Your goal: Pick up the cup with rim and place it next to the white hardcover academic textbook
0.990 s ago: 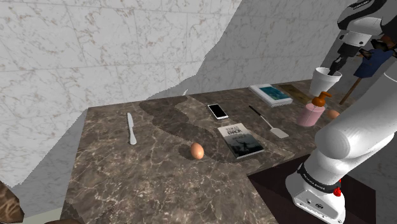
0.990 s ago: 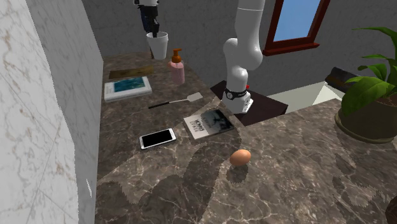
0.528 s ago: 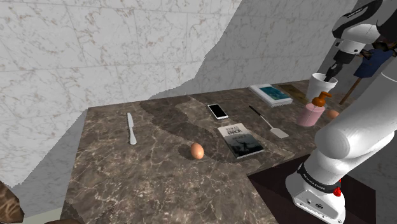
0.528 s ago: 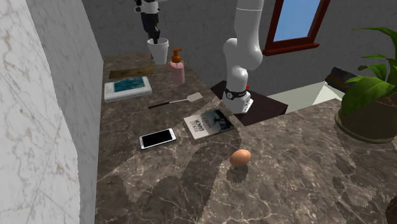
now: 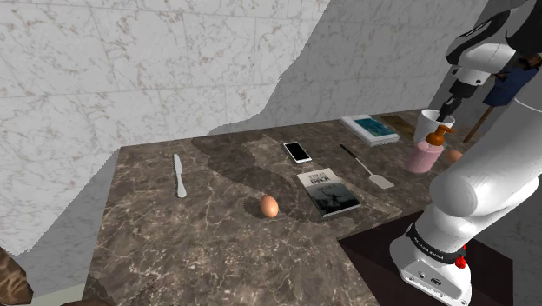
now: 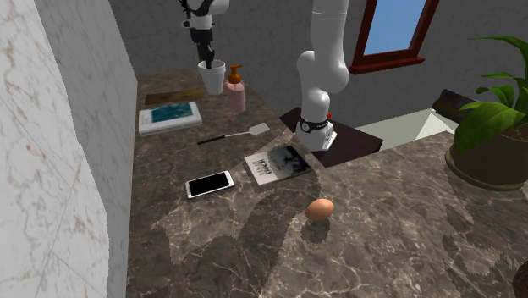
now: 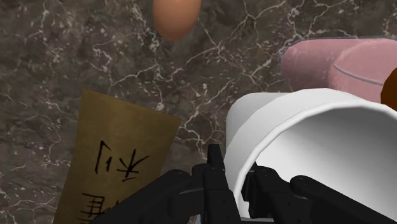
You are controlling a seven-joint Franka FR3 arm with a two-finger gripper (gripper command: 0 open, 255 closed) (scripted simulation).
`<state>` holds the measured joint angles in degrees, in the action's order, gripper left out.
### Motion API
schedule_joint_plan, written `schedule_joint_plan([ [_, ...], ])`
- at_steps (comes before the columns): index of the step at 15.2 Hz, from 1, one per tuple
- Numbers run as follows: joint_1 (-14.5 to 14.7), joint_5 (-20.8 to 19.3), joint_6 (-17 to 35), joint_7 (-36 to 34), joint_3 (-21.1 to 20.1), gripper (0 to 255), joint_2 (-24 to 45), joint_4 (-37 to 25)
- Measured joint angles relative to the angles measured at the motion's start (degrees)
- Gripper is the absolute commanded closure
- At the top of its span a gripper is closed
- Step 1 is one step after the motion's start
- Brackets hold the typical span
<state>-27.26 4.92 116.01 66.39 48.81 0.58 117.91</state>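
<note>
A white cup with a rim [image 5: 432,122] [image 6: 211,76] [image 7: 299,143] hangs upright in my gripper [image 5: 448,108] [image 6: 206,63] [image 7: 233,183]. The fingers are shut on its wall, one outside and one inside the rim. The cup is low over the marble counter, and I cannot tell whether its base touches. It is just behind the pink soap bottle [image 5: 425,156] [image 6: 235,91] [image 7: 331,60]. The white textbook with a teal cover [image 5: 370,128] [image 6: 170,117] lies flat on the counter, a short way from the cup. Between them lies a flat tan book [image 6: 173,96] [image 7: 118,159].
A spatula [image 5: 368,168] [image 6: 233,134], a phone [image 5: 297,151] [image 6: 209,184], a dark book [image 5: 328,191] [image 6: 279,162], an egg [image 5: 269,206] [image 6: 319,210] and a knife [image 5: 179,176] lie on the counter. A small orange thing [image 5: 455,156] [image 7: 176,16] sits by the bottle. Marble walls border the counter.
My gripper has come down with the cup, from well above the counter to counter level beside the soap bottle. The grip has stayed shut.
</note>
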Motion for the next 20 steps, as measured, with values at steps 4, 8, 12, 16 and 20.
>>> schedule_joint_plan([
  [4, -0.20, 1.76, 3.00, 1.38, 0.05, 255, 1.90, 1.86],
  [8, -0.49, 3.69, 5.76, 2.88, -0.06, 255, 3.87, 3.44],
  [12, -0.61, 4.37, 6.54, 3.36, -0.14, 255, 4.56, 3.81],
  [16, -0.62, 4.37, 6.61, 3.39, -0.12, 0, 4.54, 3.88],
  [20, -0.62, 4.37, 6.62, 3.39, -0.12, 0, 4.53, 3.88],
])
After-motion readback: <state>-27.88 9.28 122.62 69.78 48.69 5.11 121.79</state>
